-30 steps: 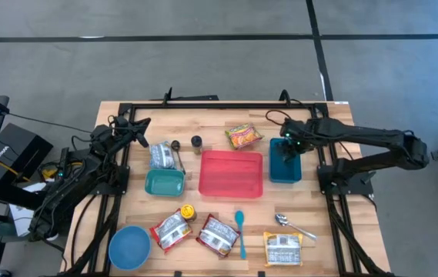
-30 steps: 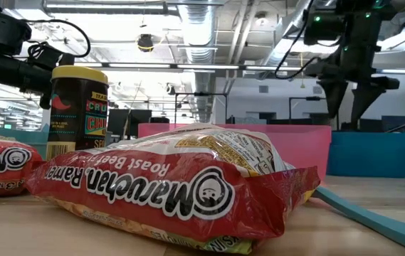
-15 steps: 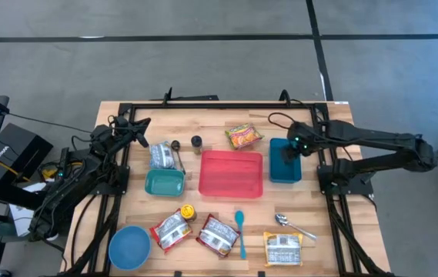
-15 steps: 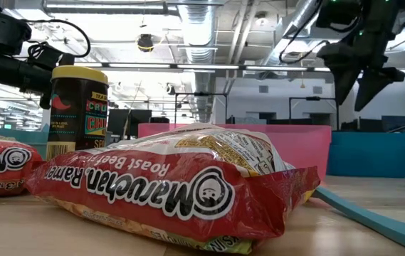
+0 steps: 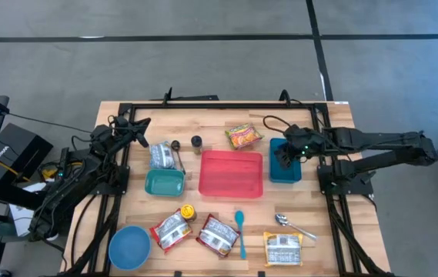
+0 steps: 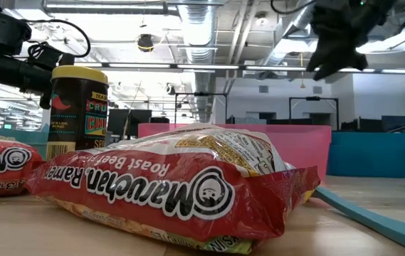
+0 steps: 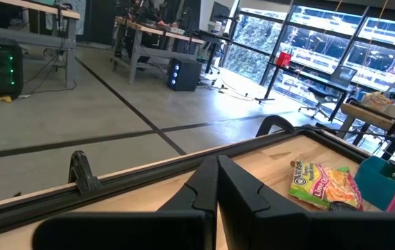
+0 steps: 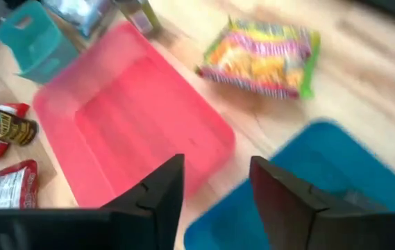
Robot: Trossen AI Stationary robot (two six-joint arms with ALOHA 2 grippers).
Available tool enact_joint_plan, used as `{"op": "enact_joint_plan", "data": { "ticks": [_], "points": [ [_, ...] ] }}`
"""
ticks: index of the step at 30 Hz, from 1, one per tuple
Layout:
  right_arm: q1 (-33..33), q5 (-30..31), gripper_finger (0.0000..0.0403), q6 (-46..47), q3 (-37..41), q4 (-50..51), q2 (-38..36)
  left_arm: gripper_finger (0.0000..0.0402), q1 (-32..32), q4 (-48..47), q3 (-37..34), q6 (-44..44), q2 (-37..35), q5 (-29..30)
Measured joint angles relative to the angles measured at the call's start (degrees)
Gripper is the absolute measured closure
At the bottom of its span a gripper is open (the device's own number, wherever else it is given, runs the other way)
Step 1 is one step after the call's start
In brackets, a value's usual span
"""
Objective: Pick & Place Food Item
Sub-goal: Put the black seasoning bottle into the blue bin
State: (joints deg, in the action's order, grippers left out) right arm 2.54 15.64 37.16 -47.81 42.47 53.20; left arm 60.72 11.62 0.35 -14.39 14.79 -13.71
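Fingers of the right gripper (image 8: 214, 191) stand apart with nothing between them; in the right wrist view the gap is plain, and beyond it lie the dark blue rectangular plastic bin (image 8: 322, 187) and the pink rectangular plastic tray (image 8: 135, 118). In the high view the right gripper (image 5: 284, 152) hangs over the blue bin (image 5: 285, 173), at its far left corner, held above it rather than inside. The yellow and green crinkled snack packet (image 5: 243, 136) lies flat on the light wooden slatted table (image 5: 311, 208), near the gripper but apart from it, just beyond the far edge of the pink tray (image 5: 231, 174) and to the left of the blue bin. The right wrist view shows the same packet (image 8: 263, 59) on bare wood past the tray's corner, untouched.

The left gripper (image 5: 143, 127) waits at the far left of the table, its fingers (image 7: 242, 191) pressed together and holding nothing. Close by it are a silver foil pouch (image 5: 162, 155) and a teal square plastic container (image 5: 164, 182). Nearer the front edge lie red ramen packets (image 5: 217, 235), a blue round bowl (image 5: 128, 247), a light blue plastic spoon (image 5: 240, 231) and a metal spoon (image 5: 294, 226).
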Motion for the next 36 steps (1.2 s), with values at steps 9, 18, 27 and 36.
{"op": "enact_joint_plan", "data": {
  "ticks": [9,18,27,36],
  "points": [
    [-3.5,9.1,0.0325,-8.7,0.0,-8.2,3.2,0.0402,0.0,0.0,0.0,0.0,0.0,0.0],
    [-6.2,19.5,0.0390,-10.3,0.0,-8.9,5.4,0.0402,0.0,3.1,0.0,6.3,0.0,2.0],
    [-10.2,15.8,0.0401,-16.0,0.1,-17.3,9.2,0.0402,0.0,8.8,0.0,9.2,0.0,2.2],
    [-10.6,-3.4,0.0402,-25.1,0.0,-33.0,15.2,0.0402,0.0,13.5,0.0,4.8,0.0,2.1]
  ]
}}
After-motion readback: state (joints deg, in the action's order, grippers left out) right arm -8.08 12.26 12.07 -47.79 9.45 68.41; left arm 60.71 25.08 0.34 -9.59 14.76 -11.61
